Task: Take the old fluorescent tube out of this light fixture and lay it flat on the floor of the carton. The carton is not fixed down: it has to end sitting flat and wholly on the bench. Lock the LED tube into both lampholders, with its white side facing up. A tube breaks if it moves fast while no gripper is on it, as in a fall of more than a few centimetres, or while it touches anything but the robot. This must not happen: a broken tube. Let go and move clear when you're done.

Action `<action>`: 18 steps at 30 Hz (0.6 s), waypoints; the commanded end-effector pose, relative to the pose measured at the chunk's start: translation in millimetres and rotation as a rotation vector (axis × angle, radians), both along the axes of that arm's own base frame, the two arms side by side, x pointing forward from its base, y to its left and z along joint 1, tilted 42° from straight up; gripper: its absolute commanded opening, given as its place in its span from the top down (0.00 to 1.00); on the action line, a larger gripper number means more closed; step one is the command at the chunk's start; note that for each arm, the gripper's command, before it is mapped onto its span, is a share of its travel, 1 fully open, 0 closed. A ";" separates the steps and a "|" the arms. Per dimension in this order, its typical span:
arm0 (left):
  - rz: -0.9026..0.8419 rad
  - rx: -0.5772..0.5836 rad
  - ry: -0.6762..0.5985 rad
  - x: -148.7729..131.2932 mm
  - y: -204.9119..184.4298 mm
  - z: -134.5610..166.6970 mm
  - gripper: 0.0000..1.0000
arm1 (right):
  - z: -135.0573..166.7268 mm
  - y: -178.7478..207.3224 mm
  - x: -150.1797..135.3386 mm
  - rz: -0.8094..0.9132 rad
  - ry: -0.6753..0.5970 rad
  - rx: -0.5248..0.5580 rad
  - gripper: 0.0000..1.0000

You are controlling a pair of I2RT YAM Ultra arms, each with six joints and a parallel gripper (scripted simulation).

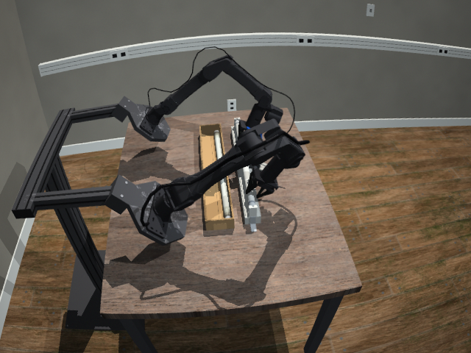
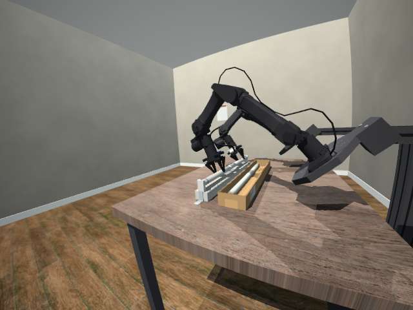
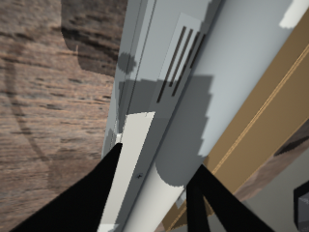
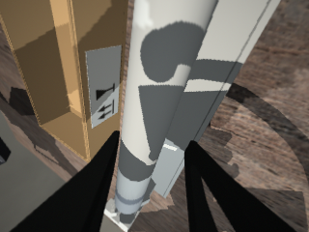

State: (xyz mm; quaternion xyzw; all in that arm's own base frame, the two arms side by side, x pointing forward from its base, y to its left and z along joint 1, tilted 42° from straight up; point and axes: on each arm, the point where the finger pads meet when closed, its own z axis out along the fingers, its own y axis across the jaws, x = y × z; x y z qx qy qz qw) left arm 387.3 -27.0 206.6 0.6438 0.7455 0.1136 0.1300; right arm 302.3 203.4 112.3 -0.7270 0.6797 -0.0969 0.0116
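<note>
The LED tube (image 1: 246, 173) (image 2: 213, 178) (image 3: 232, 72) (image 4: 159, 48) lies along the grey light fixture (image 1: 252, 217) (image 2: 203, 192) (image 3: 140, 58) (image 4: 241, 43), with its white side up. My left gripper (image 2: 217, 169) (image 3: 156, 159) is open and straddles the tube near one end. My right gripper (image 1: 260, 191) (image 2: 237, 155) (image 4: 154, 141) is open and straddles it near the other end. The fingers stand clear of the tube on both sides. The old fluorescent tube (image 1: 226, 197) (image 2: 243, 181) lies flat on the floor of the cardboard carton (image 1: 218, 226) (image 2: 233, 200) (image 3: 270, 121) (image 4: 48, 63).
The carton sits flat on the wooden bench (image 1: 228, 265) (image 2: 300, 227), close beside the fixture and parallel to it. The arm bases and the black gantry (image 1: 41, 178) stand on the carton's side. In the top view the right arm crosses above the carton.
</note>
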 end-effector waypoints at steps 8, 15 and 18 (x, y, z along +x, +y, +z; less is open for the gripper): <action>-0.018 -0.013 -0.069 0.1 -3.4 28.7 0.51 | 25.4 12.4 -0.8 0.014 -0.039 0.050 0.51; -0.011 -0.017 -0.032 -18.8 -6.8 49.9 0.51 | 51.2 9.3 -13.1 0.012 -0.011 0.026 0.51; -0.011 -0.014 -0.006 -20.5 -7.1 51.5 0.51 | 51.5 10.8 -14.7 0.015 0.010 0.002 0.51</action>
